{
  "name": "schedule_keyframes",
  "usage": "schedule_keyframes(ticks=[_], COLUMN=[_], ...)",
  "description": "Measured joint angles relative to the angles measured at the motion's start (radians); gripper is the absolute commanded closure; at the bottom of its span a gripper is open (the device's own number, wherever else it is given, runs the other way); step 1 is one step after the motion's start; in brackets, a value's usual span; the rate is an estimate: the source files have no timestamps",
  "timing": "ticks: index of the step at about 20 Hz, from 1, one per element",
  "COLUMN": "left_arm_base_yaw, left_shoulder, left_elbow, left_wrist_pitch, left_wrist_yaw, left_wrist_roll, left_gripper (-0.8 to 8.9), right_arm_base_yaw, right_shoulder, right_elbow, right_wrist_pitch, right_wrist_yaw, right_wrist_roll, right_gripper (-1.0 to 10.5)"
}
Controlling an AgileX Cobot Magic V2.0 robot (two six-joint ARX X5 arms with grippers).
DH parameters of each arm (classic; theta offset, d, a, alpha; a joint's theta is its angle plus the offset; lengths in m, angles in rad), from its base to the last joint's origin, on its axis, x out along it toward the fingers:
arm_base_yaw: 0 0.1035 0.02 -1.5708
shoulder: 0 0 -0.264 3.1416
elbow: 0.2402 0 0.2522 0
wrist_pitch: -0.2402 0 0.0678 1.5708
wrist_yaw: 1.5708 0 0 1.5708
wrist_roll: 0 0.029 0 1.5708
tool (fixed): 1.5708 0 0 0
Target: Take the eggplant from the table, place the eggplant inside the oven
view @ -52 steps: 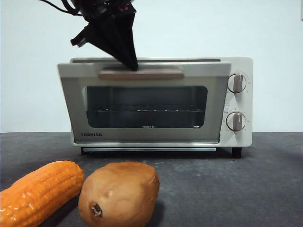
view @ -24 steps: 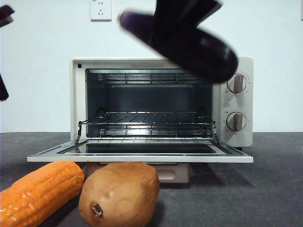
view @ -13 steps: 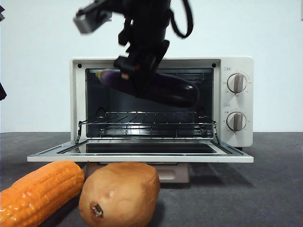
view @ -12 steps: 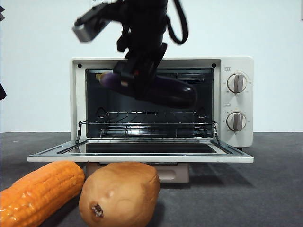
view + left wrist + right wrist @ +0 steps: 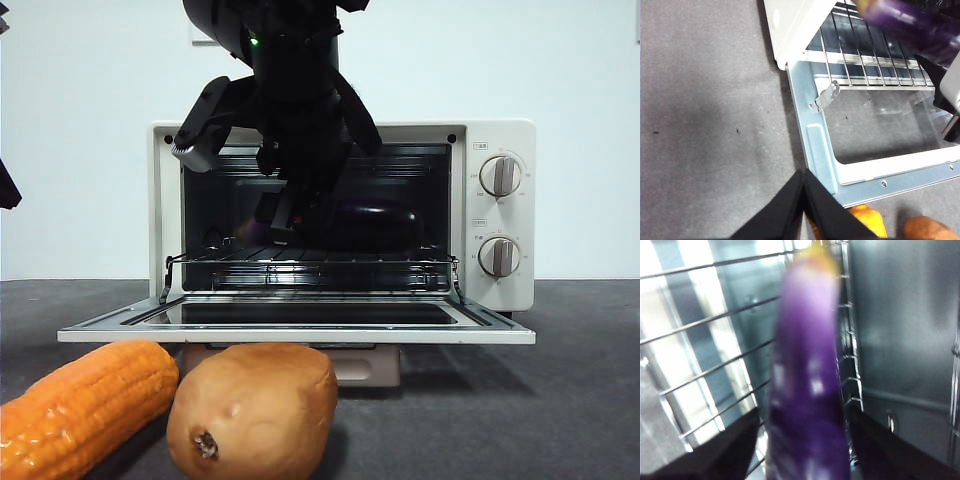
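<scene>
The glossy dark purple eggplant (image 5: 380,222) is inside the open oven (image 5: 500,135), lying level on the wire rack (image 5: 310,262). My right gripper (image 5: 290,222) reaches into the cavity from above and is opening to let go of the eggplant (image 5: 807,390); its black jaws flank the blurred eggplant on both sides. In the left wrist view the eggplant (image 5: 920,25) shows as a purple blur over the rack. My left gripper (image 5: 803,175) is shut on nothing and hangs over the table (image 5: 705,125) beside the lowered oven door (image 5: 815,145).
The oven door (image 5: 300,335) lies folded down flat toward the front. An orange corn cob (image 5: 85,405) and a brown potato (image 5: 250,410) lie on the table (image 5: 560,400) in front of it. A black arm tip (image 5: 6,185) shows at the left edge.
The oven door went from closed to fully open. The right gripper carried the eggplant down from above the oven into the cavity, now on the rack.
</scene>
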Motion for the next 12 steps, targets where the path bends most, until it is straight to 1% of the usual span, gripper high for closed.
schedule_keyframes(ticks=[3, 7, 10, 12], left_arm_base_yaw=[0.0, 0.0, 0.0, 0.0], left_shoulder=[0.0, 0.0, 0.0, 0.001], left_elbow=[0.0, 0.0, 0.0, 0.0], left_wrist_pitch=[0.0, 0.0, 0.0, 0.0], left_wrist_yaw=[0.0, 0.0, 0.0, 0.0], left_wrist_roll=[0.0, 0.0, 0.0, 0.0], left_gripper=[8.1, 8.1, 8.1, 8.1], right_arm_base_yaw=[0.0, 0.007, 0.029, 0.046], right_shoulder=[0.0, 0.0, 0.0, 0.0], right_elbow=[0.0, 0.0, 0.0, 0.0], right_wrist_pitch=[0.0, 0.0, 0.0, -0.002], right_wrist_yaw=[0.0, 0.0, 0.001, 0.016], right_wrist_roll=[0.023, 0.025, 0.025, 0.025], right_gripper=[6.3, 6.3, 6.3, 6.3])
